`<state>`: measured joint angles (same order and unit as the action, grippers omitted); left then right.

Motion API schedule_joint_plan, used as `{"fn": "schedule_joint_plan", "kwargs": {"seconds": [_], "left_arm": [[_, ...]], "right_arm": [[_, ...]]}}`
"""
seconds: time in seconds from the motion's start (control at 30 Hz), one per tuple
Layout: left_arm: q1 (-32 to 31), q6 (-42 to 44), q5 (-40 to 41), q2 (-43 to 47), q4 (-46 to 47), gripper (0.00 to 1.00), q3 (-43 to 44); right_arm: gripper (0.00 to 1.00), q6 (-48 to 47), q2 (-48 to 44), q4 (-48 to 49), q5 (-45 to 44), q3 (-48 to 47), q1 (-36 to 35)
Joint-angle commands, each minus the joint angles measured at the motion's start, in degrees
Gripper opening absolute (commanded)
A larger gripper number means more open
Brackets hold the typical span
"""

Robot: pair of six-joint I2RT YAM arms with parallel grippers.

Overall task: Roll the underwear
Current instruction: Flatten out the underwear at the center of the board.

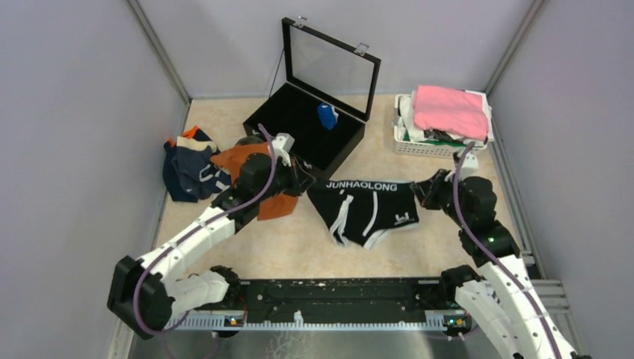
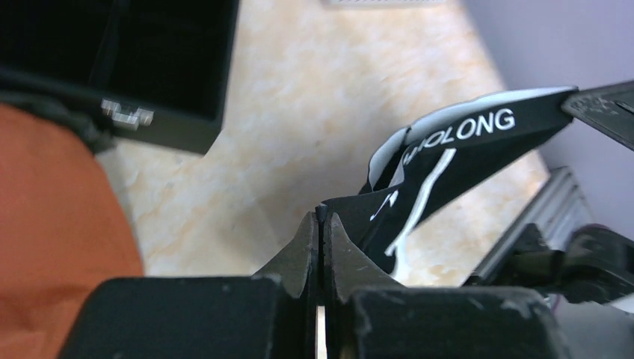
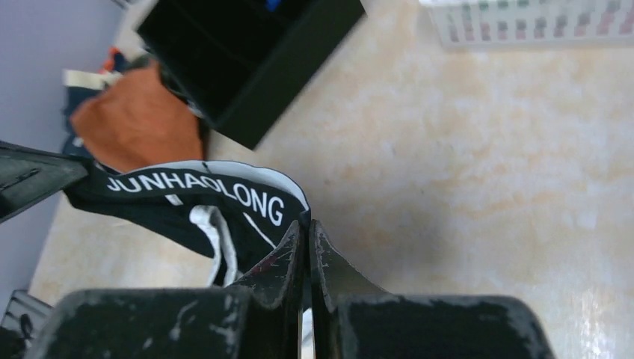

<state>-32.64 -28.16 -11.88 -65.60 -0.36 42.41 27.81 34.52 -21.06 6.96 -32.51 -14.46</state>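
Above mid-table: black briefs (image 1: 366,211) hung spread out, waistband w/ white lettering toward the far side, stretched btwn both arms. The left gripper (image 1: 304,184) was pinched fully closed on the waistband's left corner; its wrist cam showed fabric caught btwn the fingertips (image 2: 303,247). The right gripper (image 1: 420,191) was likewise clamped tight on the right corner, cloth running off to the left from its tips. The underwear pile (image 1: 191,170) sat by the left wall, w/ a rust-orange pair (image 1: 233,158) under the left arm. The black box (image 1: 345,153) stood just behind, lid up.
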Motion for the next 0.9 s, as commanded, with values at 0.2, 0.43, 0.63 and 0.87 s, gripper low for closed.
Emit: {"fn": "schedule_joint_plan", "kwargs": {"seconds": [0.2,0.43,0.63,0.87], "left_arm": [[0.26,4.76,0.31,23.47,7.17,0.0,1.7],[0.26,7.06,3.93,32.69,6.51,0.0,-0.11],[0.29,6.91,0.54,33.51,-1.72,0.0,1.66],[0.28,6.08,-6.29,35.64,-11.88,0.0,0.21]], "right_arm": [[0.0,-8.97,-10.95,0.43,4.25,-17.92,0.18],[0.0,-8.53,-12.8,-0.29,5.88,-20.1,0.14],[0.0,-5.93,-11.84,-10.84,5.04,-25.89,0.15],[0.0,-0.45,-13.51,-27.02,6.54,-26.64,0.13]]}}
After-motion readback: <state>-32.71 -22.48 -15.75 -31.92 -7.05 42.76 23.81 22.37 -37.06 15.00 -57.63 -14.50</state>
